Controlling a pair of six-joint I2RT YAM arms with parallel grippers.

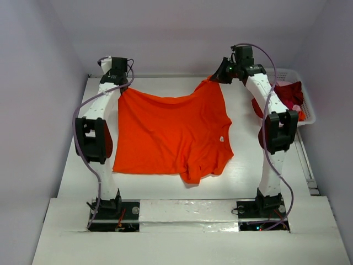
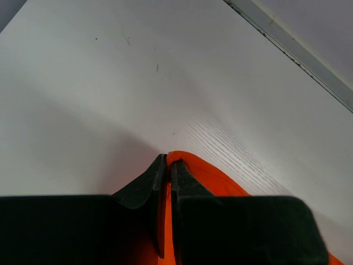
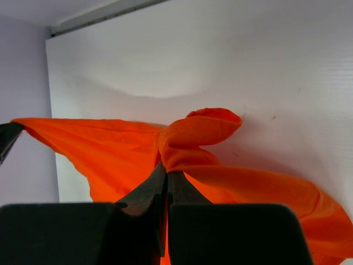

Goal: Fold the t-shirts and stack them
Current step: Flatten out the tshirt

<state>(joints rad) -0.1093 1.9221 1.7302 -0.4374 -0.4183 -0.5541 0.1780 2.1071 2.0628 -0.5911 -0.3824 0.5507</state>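
Orange t-shirt (image 1: 165, 132) lies spread on the surface (image 1: 248, 171), far edge lifted. Left hand (image 2: 167, 160) clamped on its far-left corner, right hand (image 3: 166, 171) on its far-right corner.

Both arms are stretched well forward, side by side. The left arm (image 1: 95, 118) climbs from its base, elbow bent and wrist tipped down. The left gripper (image 2: 167, 158) has its jaws pressed together on a fold of the orange t-shirt (image 1: 165, 132). The right arm (image 1: 274, 130) reaches out likewise, wrist turned inward. The right gripper (image 3: 166, 170) is clamped tight on the same t-shirt, with cloth bunched just above its fingertips.
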